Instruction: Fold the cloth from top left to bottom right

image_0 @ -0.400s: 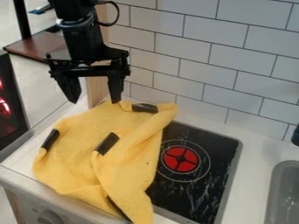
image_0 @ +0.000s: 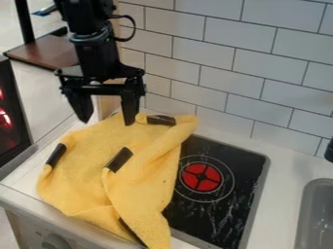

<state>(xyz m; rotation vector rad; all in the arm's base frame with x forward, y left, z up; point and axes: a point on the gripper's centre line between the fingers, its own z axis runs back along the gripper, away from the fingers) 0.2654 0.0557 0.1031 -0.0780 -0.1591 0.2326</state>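
Observation:
The black gripper (image_0: pixel 107 121) hangs over the top left edge of the yellow cloth (image_0: pixel 88 168), its two fingers wide apart with nothing between them. Its right fingertip is at the cloth's top edge, close to a dark patch there; whether it touches the fabric I cannot tell. The cloth lies rumpled on the counter and over the left part of the black stove top (image_0: pixel 218 214). Dark patches mark its left edge, its middle and its top edge. A folded flap runs down its right side, and its lower end reaches the counter's front edge.
A red and black burner mark (image_0: pixel 201 177) lies right of the cloth. The white tiled wall (image_0: pixel 228 73) rises behind the counter (image_0: pixel 276 163). A grey sink (image_0: pixel 317 214) is at the right edge, and a knob (image_0: pixel 55 241) is below the front edge.
The gripper has moved down a little toward the cloth's top edge, still open. The cloth has not visibly moved.

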